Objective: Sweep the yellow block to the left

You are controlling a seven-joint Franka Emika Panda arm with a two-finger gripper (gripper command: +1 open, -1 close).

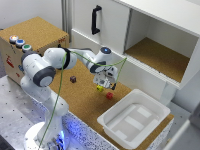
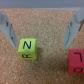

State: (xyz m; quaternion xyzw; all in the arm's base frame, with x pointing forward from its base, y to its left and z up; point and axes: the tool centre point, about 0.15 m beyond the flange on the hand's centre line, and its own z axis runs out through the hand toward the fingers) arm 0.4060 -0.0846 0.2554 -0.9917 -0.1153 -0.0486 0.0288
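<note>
The yellow block is a tiny yellow-green cube on the cork tabletop, just below my gripper. In the wrist view the yellow block has black markings on top and lies between my open fingers, close to one of them. The gripper is open, empty and low over the cork. The red cube sits just to the exterior view's right of the yellow block. In the wrist view the red cube lies under the other finger's side.
A dark purple-brown cube lies on the cork to the exterior view's left. A white plastic bin stands at the front right. A white cabinet with an open compartment is behind. A cork-topped box with buttons stands at the left.
</note>
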